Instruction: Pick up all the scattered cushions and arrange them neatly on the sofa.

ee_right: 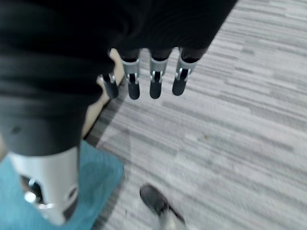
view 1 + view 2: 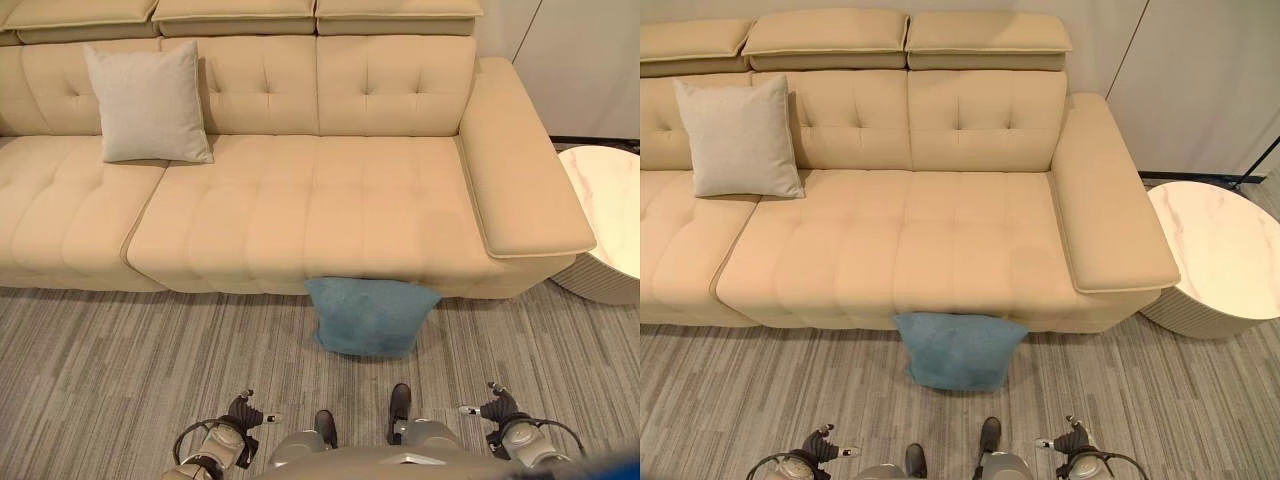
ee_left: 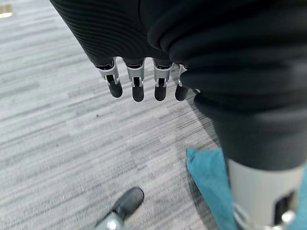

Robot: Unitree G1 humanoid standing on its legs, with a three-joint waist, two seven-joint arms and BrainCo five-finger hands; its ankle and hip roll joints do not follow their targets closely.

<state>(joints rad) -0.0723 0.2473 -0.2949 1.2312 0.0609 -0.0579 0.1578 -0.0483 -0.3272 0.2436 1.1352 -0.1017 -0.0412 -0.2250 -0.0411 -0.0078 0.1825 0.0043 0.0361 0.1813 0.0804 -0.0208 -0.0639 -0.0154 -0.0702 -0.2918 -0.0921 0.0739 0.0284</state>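
From the left eye view we see the blue cushion (image 2: 371, 317) on the floor (image 2: 120, 350), its top edge leaning against the front of the sofa (image 2: 300, 215), about midway between our two arms. Our left hand (image 2: 243, 412) hangs low at the bottom left and our right hand (image 2: 497, 407) at the bottom right, both well short of the cushion, which lies straight ahead of us and between them. Neither looks clearly nearer; the cushion's wider side runs across our front, so we judge a two-handed reach from either side fits best. A grey cushion (image 2: 148, 102) already stands against the sofa back on the left.

The right eye view gives the same layout: blue cushion at the sofa's foot, grey cushion up on the seat, and a round side table (image 2: 1215, 250) beyond the armrest on our right.

In the left wrist view our fingers (image 3: 138, 87) hang straight and relaxed over the floor, holding nothing; a corner of the blue cushion shows beyond the thumb.

In the right wrist view the fingers (image 1: 153, 84) likewise hang loose and empty, with the blue cushion lying near the thumb side, against the sofa base.
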